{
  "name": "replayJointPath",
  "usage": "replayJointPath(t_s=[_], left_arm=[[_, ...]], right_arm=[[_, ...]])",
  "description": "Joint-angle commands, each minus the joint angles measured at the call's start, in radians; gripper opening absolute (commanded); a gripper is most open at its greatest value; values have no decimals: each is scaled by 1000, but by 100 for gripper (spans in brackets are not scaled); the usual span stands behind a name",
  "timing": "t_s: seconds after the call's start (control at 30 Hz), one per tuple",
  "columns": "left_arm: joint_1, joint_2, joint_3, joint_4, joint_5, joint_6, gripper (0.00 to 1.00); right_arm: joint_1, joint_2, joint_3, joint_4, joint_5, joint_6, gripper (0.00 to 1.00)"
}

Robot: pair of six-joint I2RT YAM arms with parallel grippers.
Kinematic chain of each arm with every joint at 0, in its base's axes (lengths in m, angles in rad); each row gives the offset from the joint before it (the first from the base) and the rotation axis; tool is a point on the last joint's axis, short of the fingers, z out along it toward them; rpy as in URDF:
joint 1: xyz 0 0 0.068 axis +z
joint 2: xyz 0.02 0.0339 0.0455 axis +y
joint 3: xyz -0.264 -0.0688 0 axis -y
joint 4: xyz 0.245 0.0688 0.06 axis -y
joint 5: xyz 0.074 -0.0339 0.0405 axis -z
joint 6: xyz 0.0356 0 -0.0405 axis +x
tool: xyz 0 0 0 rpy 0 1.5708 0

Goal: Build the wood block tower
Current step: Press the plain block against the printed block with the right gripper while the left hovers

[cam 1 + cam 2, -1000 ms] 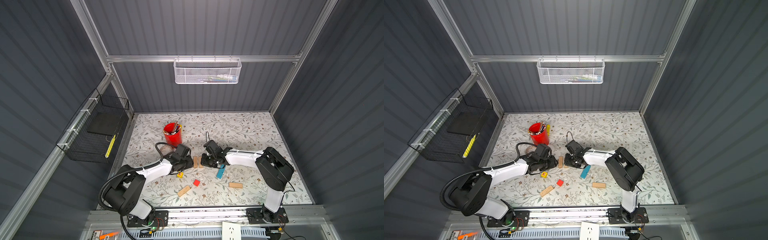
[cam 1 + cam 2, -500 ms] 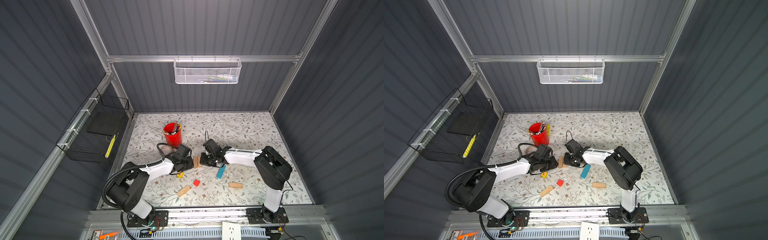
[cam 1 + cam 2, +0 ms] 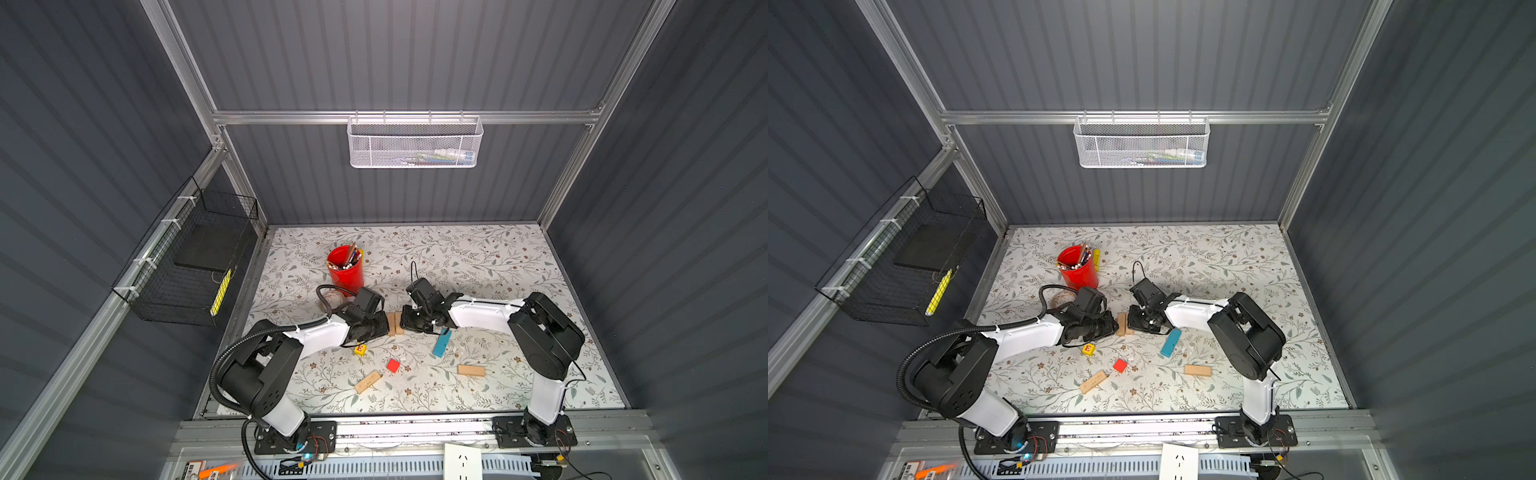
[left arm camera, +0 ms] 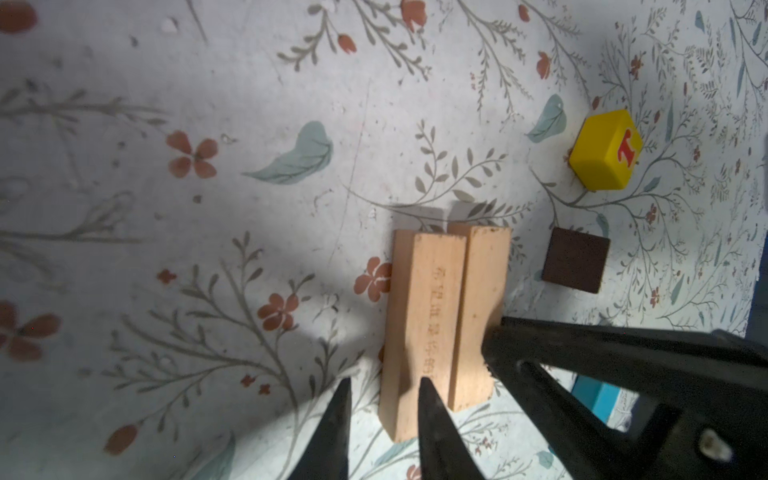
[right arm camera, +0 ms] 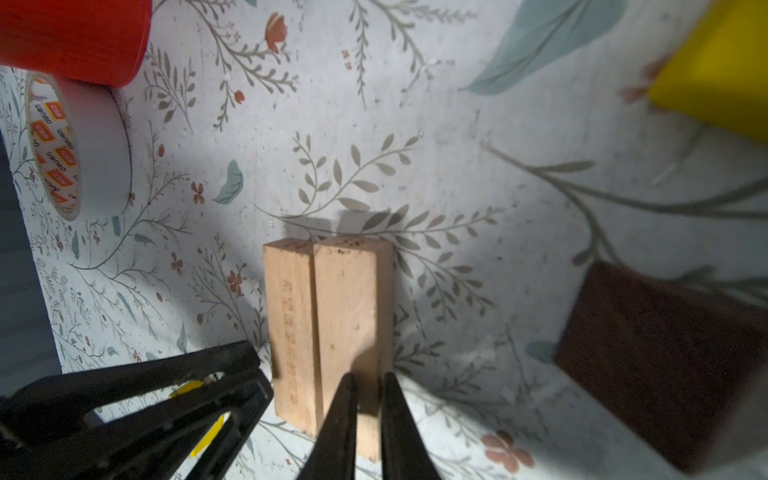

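Two tan planks [image 3: 395,323] lie side by side, touching, in both top views [image 3: 1122,324]. My left gripper [image 4: 384,388] is still closing and empty, its tips at the left plank [image 4: 428,316]. My right gripper [image 5: 370,380] is shut and empty over the other plank [image 5: 353,316], pressing from the opposite side. No stacked tower shows. A yellow T cube [image 4: 606,150] and the brown piece [image 4: 575,266] sit near the pair, hidden under the right arm in the top views. Nearer the front lie the blue plank [image 3: 441,343], a yellow E cube [image 3: 360,350], the red cube [image 3: 393,365] and two more tan planks [image 3: 368,381] [image 3: 471,370].
A red cup of pencils [image 3: 345,270] and a tape roll [image 3: 332,299] stand just behind my left arm. A black wire basket [image 3: 187,266] hangs on the left wall and a white mesh basket [image 3: 415,143] on the back wall. A metal rail [image 3: 415,428] runs along the front.
My left gripper's jaws have drawn in but are not yet shut beside the left plank. The two planks sit slightly closer together. The right gripper has hardly moved.
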Motion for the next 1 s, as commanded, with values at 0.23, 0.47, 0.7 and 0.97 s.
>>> replayJointPath(t_s=[0.23,0.47,0.7,0.97], left_arm=[[6,32,35,27,44,27,24],[6,47,38,39,61,32,22],[6,51,39,49,64,35,22],[6,67,49,53,70,39,21]], right_arm=[[9,-14,-32,-42,-5,-14,14],[11,-17,-37,-27,-16,-5,14],[17,-19,-40,-23,-16,-5,14],[17,-27,-42,-24,-10,-10,14]])
